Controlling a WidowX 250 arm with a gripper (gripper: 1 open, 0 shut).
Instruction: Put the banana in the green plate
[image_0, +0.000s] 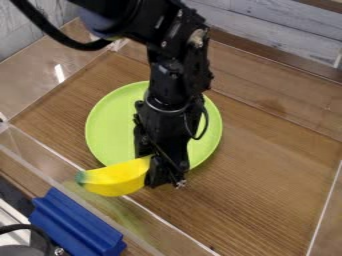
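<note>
A short yellow banana (118, 179) with a green tip at its left end hangs at the near rim of the lime-green plate (114, 118). My gripper (160, 174) is shut on the banana's right end, pointing straight down from the black arm (174, 70). The arm stands over the plate's right half and hides that part of it. The banana overlaps the plate's front edge and juts toward the near left. Whether it touches the wooden floor I cannot tell.
The plate lies on a wooden tray floor (267, 170) enclosed by clear plastic walls (40, 160). A blue block (74, 228) sits outside the near wall at the bottom left. Bare wood extends to the right of the arm.
</note>
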